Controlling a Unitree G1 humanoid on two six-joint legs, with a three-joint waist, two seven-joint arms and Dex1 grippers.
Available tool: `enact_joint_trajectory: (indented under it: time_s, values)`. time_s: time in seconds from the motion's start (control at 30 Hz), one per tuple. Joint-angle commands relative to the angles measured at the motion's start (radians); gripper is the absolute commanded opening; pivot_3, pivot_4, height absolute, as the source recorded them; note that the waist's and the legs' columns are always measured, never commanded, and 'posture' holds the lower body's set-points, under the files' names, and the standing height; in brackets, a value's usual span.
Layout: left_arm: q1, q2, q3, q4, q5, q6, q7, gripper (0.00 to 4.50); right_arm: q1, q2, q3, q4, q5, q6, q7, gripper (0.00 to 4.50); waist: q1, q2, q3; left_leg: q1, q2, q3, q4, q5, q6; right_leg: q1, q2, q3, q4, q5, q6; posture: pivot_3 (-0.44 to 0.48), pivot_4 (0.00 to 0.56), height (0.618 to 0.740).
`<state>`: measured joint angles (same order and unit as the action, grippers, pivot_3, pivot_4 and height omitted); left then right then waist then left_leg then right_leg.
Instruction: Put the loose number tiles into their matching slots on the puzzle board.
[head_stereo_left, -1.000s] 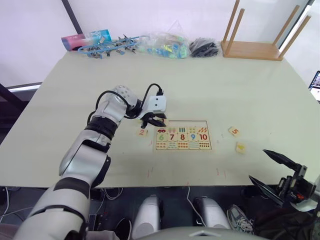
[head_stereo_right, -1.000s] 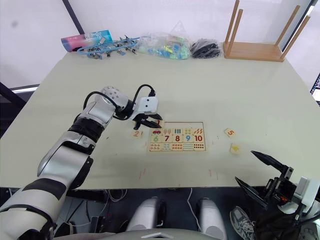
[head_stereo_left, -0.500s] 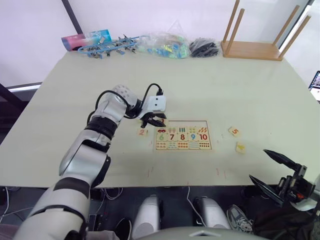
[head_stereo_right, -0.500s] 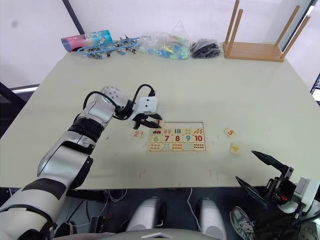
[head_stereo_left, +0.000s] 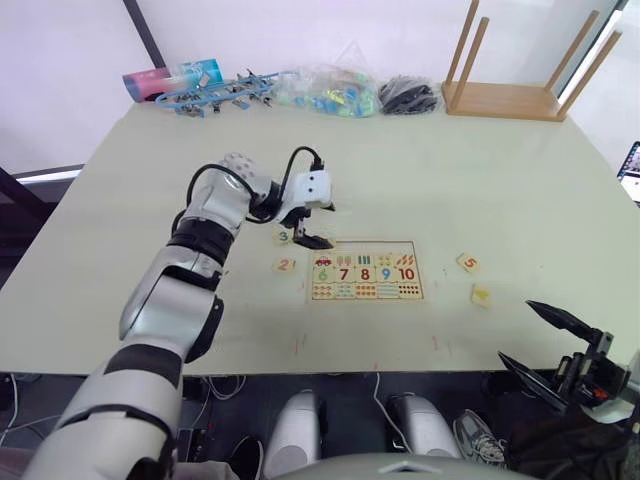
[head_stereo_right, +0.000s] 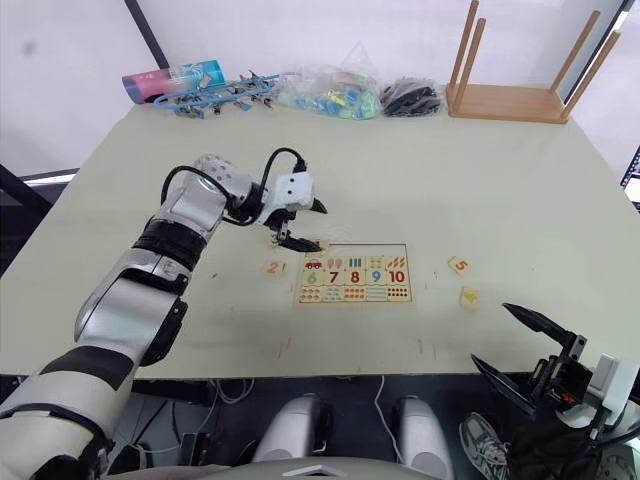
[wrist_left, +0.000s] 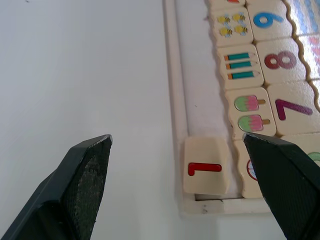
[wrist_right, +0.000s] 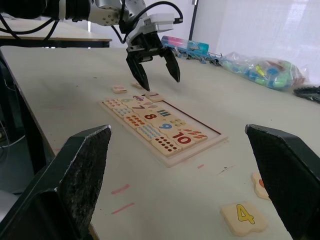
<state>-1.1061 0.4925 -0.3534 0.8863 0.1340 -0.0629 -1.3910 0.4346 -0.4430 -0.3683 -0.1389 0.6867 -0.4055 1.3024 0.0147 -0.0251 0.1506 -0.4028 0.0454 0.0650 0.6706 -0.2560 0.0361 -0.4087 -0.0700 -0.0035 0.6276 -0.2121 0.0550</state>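
The puzzle board (head_stereo_left: 365, 270) lies flat in the middle of the table, its lower rows filled with 6 to 10, pictures and dots. The 1 tile (wrist_left: 204, 167) rests in the corner slot of the top row; the rest of that row (wrist_left: 200, 100) is bare. My left gripper (head_stereo_left: 325, 227) hovers open just above that corner, holding nothing. Loose tiles: the 3 (head_stereo_left: 284, 236) and the 2 (head_stereo_left: 286, 265) left of the board, the 5 (head_stereo_left: 467, 262) and the 4 (head_stereo_left: 481, 295) to its right. My right gripper (head_stereo_left: 516, 329) hangs open and empty off the table's near right edge.
Along the far edge stand an upturned wooden stool (head_stereo_left: 510, 95), a black bundle (head_stereo_left: 408, 95), a clear bag of coloured toys (head_stereo_left: 330, 95), a blue clip hanger and a pink-blue tube (head_stereo_left: 170, 78). Red marks dot the tabletop near the front.
My left gripper has opened and risen a little from the board's corner, leaving the 1 tile in its slot. The 3 tile now shows beside it. The right arm has not moved.
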Motion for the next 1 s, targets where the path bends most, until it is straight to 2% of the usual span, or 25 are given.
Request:
enact_joint_trajectory:
  time_s: [0.03, 0.1, 0.3, 0.33, 1.0]
  values:
    - [-0.044, -0.009, 0.034, 0.052, -0.013, -0.029, 0.004, 3.9, 0.006, -0.003, -0.019, -0.011, 0.01, -0.02, 0.002, 4.5, 0.0, 0.0, 0.0, 0.0, 0.0, 0.0, 0.0, 0.0, 0.0, 0.0, 0.0, 0.0, 0.0, 0.0, 0.0, 0.0, 0.15, 0.74]
    - [-0.052, -0.017, 0.042, 0.085, -0.016, -0.045, 0.008, 3.32, 0.007, -0.003, -0.018, -0.013, 0.01, -0.021, 0.003, 4.5, 0.0, 0.0, 0.0, 0.0, 0.0, 0.0, 0.0, 0.0, 0.0, 0.0, 0.0, 0.0, 0.0, 0.0, 0.0, 0.0, 0.15, 0.74]
    - [-0.062, -0.033, 0.054, 0.175, 0.0, -0.116, 0.037, 0.3, 0.007, -0.004, -0.014, -0.018, 0.008, -0.019, 0.004, 4.5, 0.0, 0.0, 0.0, 0.0, 0.0, 0.0, 0.0, 0.0, 0.0, 0.0, 0.0, 0.0, 0.0, 0.0, 0.0, 0.0, 0.15, 0.74]
    - [-0.06, -0.038, 0.057, 0.186, -0.002, -0.135, 0.037, 0.02, 0.007, -0.005, -0.013, -0.019, 0.008, -0.019, 0.004, 4.5, 0.0, 0.0, 0.0, 0.0, 0.0, 0.0, 0.0, 0.0, 0.0, 0.0, 0.0, 0.0, 0.0, 0.0, 0.0, 0.0, 0.15, 0.74]
    - [-0.081, -0.085, 0.052, 0.315, 0.055, -0.254, 0.076, 0.02, 0.009, -0.001, -0.01, -0.025, 0.001, -0.022, -0.003, 4.5, 0.0, 0.0, 0.0, 0.0, 0.0, 0.0, 0.0, 0.0, 0.0, 0.0, 0.0, 0.0, 0.0, 0.0, 0.0, 0.0, 0.15, 0.74]
